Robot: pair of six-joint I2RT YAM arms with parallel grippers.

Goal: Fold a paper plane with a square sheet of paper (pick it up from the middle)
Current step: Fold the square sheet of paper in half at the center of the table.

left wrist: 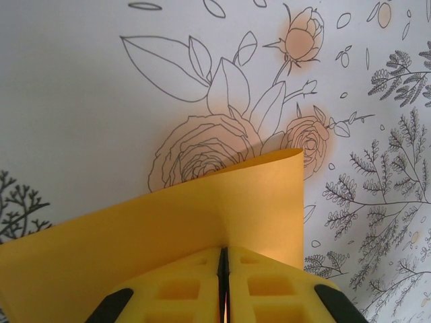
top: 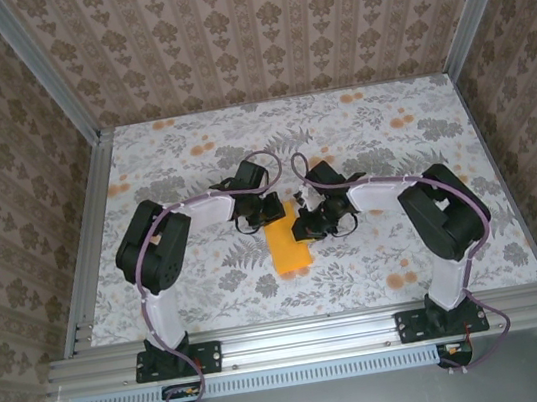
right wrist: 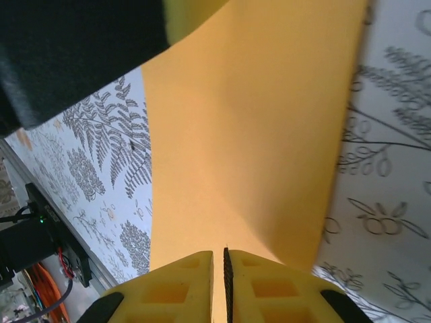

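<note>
The square sheet of paper is bright orange-yellow and shows as a narrow upright strip at the middle of the floral table, between the two arms. My left gripper is at its far left corner and my right gripper at its far right edge. In the left wrist view the left gripper is shut, pinching the sheet, which rises and curls over at its right edge. In the right wrist view the right gripper is slightly open at the sheet, which stretches away from the yellow fingers. No paper plane shape is visible.
The floral tablecloth lies inside aluminium rails and patterned walls. The left arm's dark body hangs close over the right wrist view. The table's near edge with cables is at lower left there.
</note>
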